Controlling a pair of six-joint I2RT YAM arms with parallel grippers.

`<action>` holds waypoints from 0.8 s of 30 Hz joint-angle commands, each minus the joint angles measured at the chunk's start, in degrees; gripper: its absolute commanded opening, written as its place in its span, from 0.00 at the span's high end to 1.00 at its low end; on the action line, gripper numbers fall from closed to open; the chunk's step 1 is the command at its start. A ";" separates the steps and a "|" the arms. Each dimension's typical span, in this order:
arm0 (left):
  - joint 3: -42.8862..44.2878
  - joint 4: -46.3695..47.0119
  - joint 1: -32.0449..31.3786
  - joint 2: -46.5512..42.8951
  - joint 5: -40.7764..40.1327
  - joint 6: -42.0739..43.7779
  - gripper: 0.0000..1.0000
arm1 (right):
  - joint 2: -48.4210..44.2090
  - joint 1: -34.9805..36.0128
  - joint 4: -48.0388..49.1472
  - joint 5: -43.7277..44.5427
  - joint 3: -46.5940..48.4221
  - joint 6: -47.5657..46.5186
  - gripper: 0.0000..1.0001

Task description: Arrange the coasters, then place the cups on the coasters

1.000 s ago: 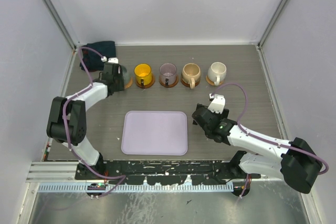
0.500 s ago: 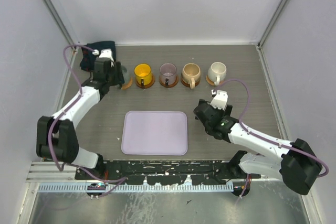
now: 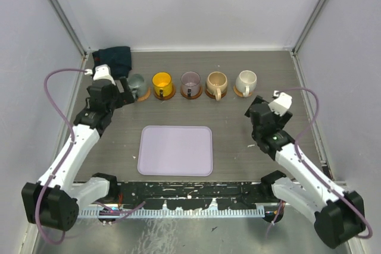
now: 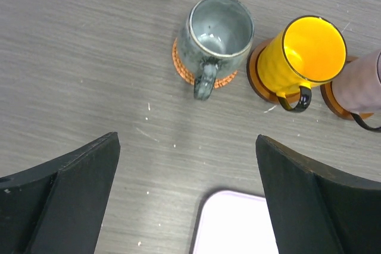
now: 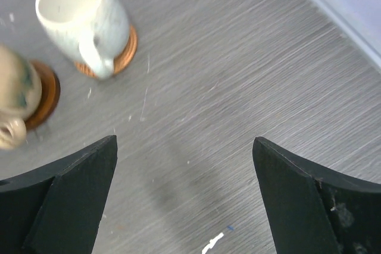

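Top external view: grey wood-grain table (image 3: 286, 87); lilac tray (image 3: 175, 150) lower centre. Then left gripper (image 4: 186, 141), fingers wide apart, nothing between, just below grey-green cup (image 4: 215, 34) in wrist view; right gripper (image 5: 184, 141), jaws spread, holding nothing, lower right of cream cup (image 5: 83, 13), apart from it. Dark cloth (image 3: 115, 57) upper left corner. Row across upper frame, left to right: grey-green cup, yellow cup (image 3: 162, 81), purplish cup (image 3: 190, 81), tan cup (image 3: 216, 81), cream cup, each upright on own coaster (image 4: 181, 71)
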 commanded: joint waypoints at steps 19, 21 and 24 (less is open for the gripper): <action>-11.28 -10.73 0.13 -28.13 -19.88 -14.02 0.02 | -19.96 -4.43 -3.80 6.42 -2.54 2.34 0.00; -12.13 -10.33 0.17 -29.37 -20.39 -14.42 0.02 | -20.10 -4.39 -3.81 6.67 -2.50 2.35 0.00; -13.20 -9.55 0.16 -30.96 -20.98 -14.27 0.02 | -20.55 -4.38 -3.81 6.99 -2.77 2.29 0.00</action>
